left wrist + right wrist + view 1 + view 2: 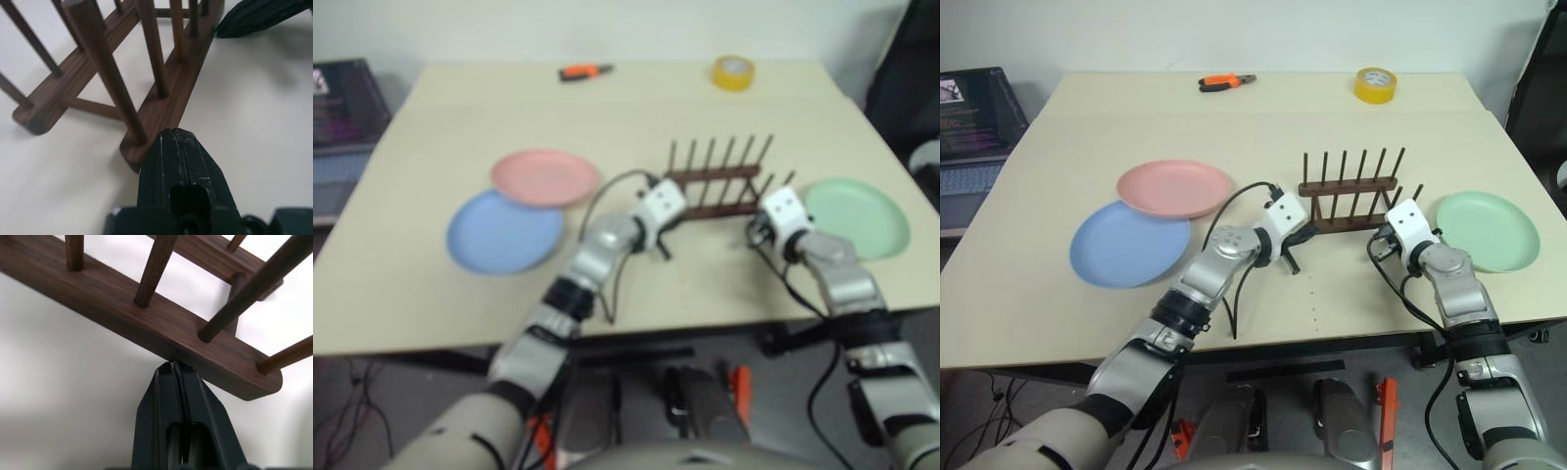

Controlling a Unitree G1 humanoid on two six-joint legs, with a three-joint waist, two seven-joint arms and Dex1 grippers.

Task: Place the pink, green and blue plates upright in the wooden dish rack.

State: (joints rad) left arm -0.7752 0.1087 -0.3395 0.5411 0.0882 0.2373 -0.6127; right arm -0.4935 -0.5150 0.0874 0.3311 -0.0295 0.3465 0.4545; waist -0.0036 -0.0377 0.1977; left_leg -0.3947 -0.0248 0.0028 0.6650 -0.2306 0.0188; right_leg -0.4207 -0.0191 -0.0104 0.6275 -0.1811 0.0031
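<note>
With both grippers closed and empty, the left gripper (177,142) and right gripper (172,366) press their tips against the near rail of the rack (1351,196) mid-table. A harder nudge could skid or tip it. Pink plate (1175,188) overlaps blue (1126,245) at left; green (1487,229) lies right.

Both end effectors (left (178,134), right (172,364)) closed

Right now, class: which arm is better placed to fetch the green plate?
The right. The right gripper sits at the wooden dish rack's right end, and the green plate lies just beyond it; the left gripper is at the rack's left end.
</note>
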